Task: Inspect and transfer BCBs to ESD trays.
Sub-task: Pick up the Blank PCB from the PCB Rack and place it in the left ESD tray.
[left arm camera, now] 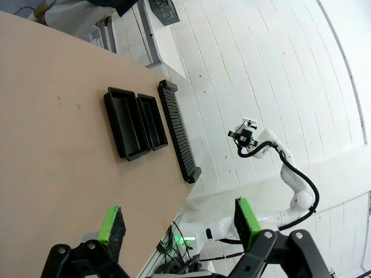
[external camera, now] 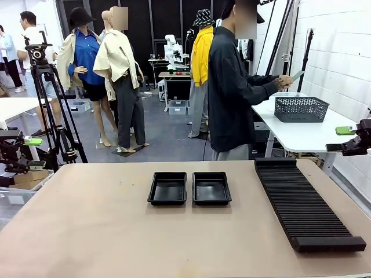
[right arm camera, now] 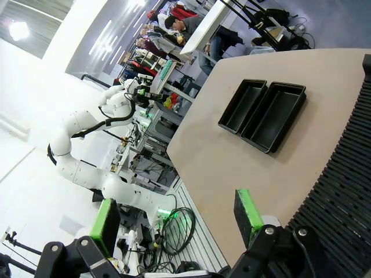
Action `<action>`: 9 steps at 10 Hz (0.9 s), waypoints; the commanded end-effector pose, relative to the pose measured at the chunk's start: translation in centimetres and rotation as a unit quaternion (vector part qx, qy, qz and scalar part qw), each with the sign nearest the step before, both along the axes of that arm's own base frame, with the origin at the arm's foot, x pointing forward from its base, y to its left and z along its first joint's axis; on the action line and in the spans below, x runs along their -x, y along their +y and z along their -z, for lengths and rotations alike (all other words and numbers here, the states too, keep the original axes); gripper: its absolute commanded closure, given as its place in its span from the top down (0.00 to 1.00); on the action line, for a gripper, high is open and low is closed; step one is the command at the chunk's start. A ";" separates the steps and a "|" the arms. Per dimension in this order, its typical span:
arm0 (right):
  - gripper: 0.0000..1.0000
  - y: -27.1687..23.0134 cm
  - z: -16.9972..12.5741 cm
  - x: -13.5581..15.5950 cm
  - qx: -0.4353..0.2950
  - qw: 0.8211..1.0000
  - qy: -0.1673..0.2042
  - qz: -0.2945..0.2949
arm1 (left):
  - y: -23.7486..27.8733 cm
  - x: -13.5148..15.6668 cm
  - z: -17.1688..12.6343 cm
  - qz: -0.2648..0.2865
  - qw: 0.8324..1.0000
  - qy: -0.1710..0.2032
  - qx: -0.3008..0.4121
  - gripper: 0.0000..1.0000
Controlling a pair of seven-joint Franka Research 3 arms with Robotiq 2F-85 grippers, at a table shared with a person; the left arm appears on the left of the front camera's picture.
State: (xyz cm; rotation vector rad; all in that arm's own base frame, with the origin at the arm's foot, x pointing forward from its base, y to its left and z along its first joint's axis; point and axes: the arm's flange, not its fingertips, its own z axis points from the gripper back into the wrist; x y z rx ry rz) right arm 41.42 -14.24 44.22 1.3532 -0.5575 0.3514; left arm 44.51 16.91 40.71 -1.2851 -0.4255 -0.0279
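Two shallow glossy black rectangular plastic trays (external camera: pixel 167 189) (external camera: pixel 211 188) and one long black ribbed slotted rack (external camera: pixel 301 202) lay on one tan table (external camera: pixel 87 226). Beyond stood one person (external camera: pixel 232 92) with one thin pale-green flat board (external camera: pixel 297 75), beside one black mesh basket (external camera: pixel 301 109).

Room: white brick wall (external camera: pixel 339 52) (right side), grey floor (external camera: pixel 174 130), dark panels (external camera: pixel 145 26) at the back. Furniture: tan table (external camera: pixel 87 220) near; white table (external camera: pixel 301 134) and tripod (external camera: pixel 36 55) beyond.

ESD trays (external camera: pixel 168 190) left of rack (external camera: pixel 304 205)
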 end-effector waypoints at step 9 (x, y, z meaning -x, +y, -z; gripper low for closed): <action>1.00 0.0 0.0 0.0 -0.001 1.000 0.000 0.001 | 0.1 0.0 -0.1 -0.007 1.000 0.008 0.000 1.00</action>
